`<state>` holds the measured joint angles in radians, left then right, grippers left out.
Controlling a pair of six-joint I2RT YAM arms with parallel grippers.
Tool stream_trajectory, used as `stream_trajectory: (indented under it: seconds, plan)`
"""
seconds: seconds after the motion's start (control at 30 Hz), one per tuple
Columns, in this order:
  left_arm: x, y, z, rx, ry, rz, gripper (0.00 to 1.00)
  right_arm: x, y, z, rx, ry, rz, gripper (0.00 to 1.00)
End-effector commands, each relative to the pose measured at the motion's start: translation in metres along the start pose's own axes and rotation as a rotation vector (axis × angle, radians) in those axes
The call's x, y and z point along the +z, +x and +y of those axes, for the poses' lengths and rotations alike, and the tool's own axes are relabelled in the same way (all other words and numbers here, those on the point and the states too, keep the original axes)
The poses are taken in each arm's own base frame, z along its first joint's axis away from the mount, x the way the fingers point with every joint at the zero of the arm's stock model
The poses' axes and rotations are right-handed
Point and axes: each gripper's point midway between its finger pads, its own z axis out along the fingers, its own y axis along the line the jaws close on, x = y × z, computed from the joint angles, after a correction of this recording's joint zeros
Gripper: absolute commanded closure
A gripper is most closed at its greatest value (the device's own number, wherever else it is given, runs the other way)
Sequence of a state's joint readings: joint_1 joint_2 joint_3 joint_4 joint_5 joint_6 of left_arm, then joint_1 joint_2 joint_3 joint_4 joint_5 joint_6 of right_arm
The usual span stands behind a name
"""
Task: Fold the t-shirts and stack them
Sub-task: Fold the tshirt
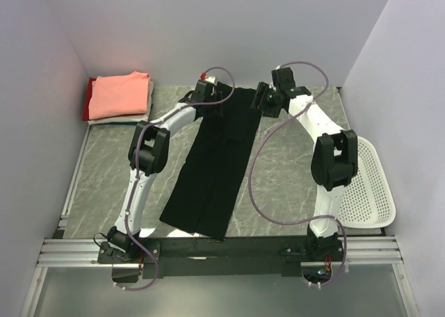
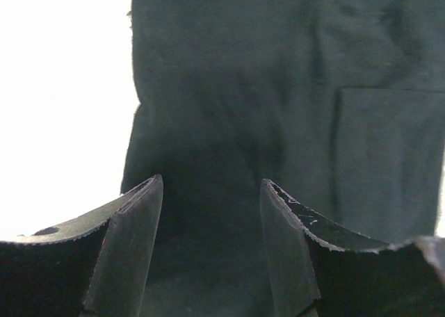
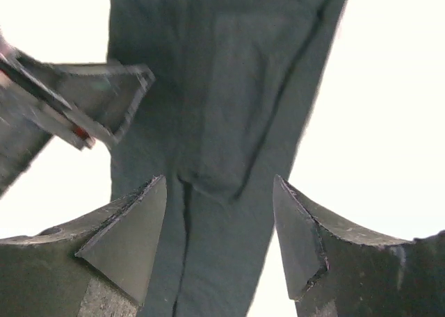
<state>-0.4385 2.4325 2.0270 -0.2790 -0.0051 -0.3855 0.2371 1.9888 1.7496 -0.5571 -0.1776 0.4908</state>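
Left gripper (image 2: 211, 192) and right gripper (image 3: 220, 188) hang jaws apart, gripping nothing, above the far end of the black t-shirt (image 1: 212, 164).

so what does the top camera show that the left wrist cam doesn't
Only the top view: the whole black t-shirt folded into a long strip, the salmon-pink shirt lying folded in the far left corner, the white mesh basket at the right edge, and the right gripper.

Only the left wrist view: the left gripper seen close, jaws apart with nothing between them, plus a straight folded edge in the cloth.

Both: the black t-shirt, with the left gripper at its far end.
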Motion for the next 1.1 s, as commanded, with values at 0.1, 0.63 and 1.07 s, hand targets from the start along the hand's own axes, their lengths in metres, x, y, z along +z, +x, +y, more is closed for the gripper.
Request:
stream_trajectory:
  seconds: [0.1, 0.63, 1.07]
  plan:
    - [0.013, -0.013, 0.022, 0.031, -0.079, -0.035, 0.39, -0.008, 0.01, -0.002, 0.008, -0.018, -0.021, 0.32]
    - [-0.017, 0.039, 0.136, -0.349, -0.339, 0.045, 0.45, 0.0, 0.063, -0.01, -0.048, 0.02, 0.062, 0.33]
    - [-0.107, -0.06, 0.072, -0.39, -0.083, -0.16, 0.21, -0.058, 0.172, 0.008, -0.08, -0.09, 0.155, 0.34]
